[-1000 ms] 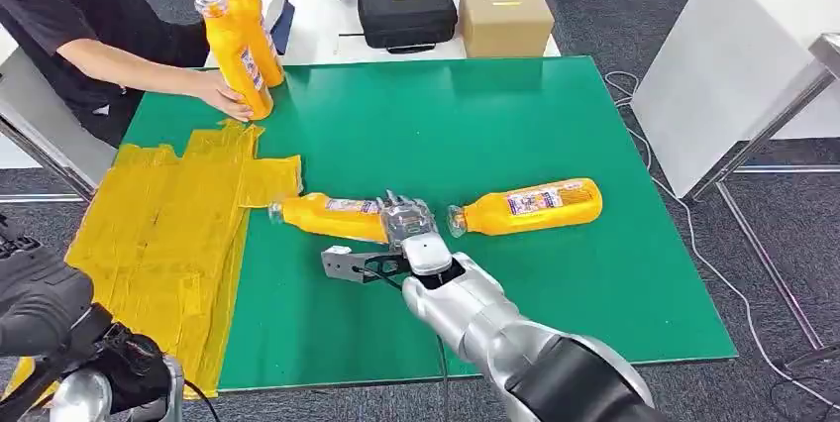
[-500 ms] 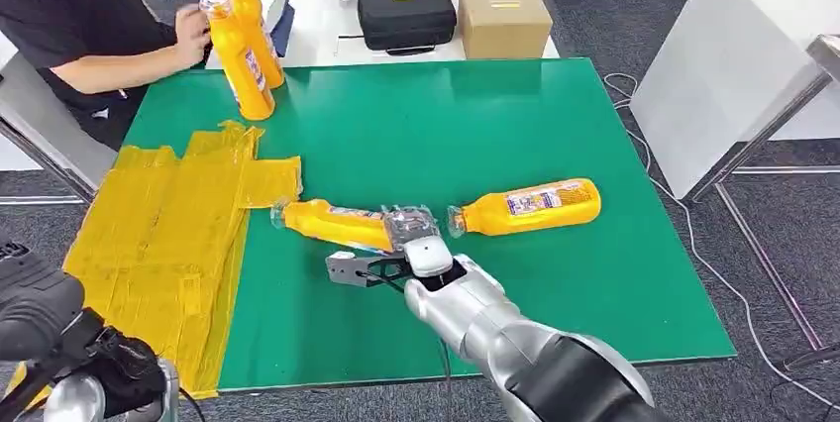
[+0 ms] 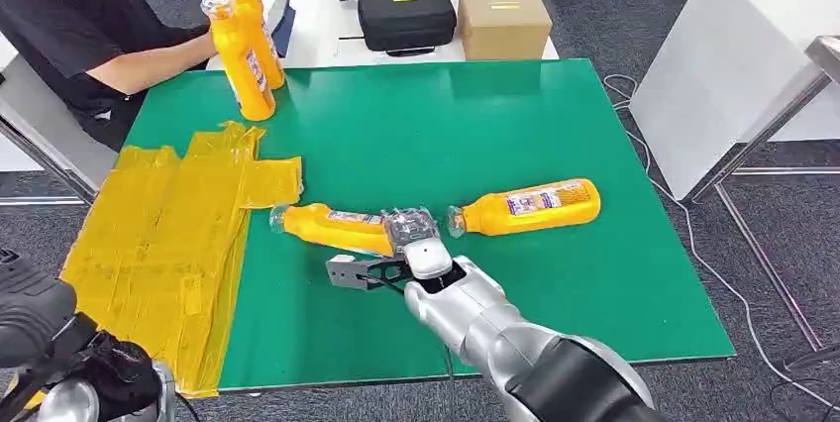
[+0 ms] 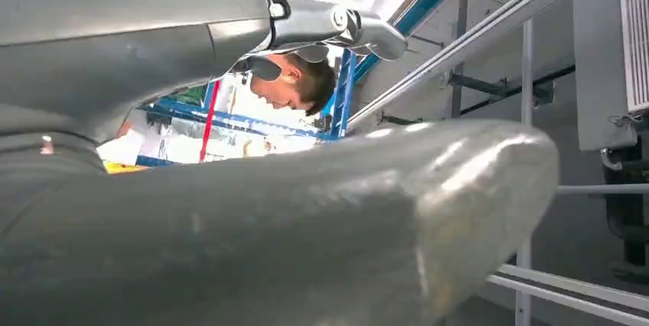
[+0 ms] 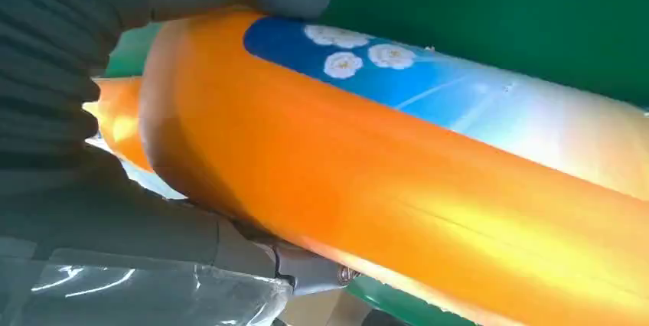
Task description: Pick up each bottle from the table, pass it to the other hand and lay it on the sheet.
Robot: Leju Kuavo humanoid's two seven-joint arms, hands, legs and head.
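Item: your right hand [image 3: 409, 229] gripped the lying bottle [image 3: 332, 225] on the green mat [image 3: 446, 135]; left hand's [image 4: 229, 211] grasp: cannot tell.

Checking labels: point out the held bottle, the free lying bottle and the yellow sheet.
held bottle [image 3: 332, 224], head view, orange body.
free lying bottle [image 3: 535, 205], head view, label.
yellow sheet [image 3: 158, 244], head view, bare middle.

At my eleven o'clock a person in a black short-sleeved top [image 3: 59, 16] leans a forearm on the far-left corner of the green table mat [image 3: 416, 135]. At twelve o'clock, on the white table [image 3: 317, 6] beyond, sit a black zipped soft case [image 3: 406, 13] and, just beside it, a brown cardboard box [image 3: 504, 18]. At two o'clock stands a white slab-topped table [image 3: 733, 65].
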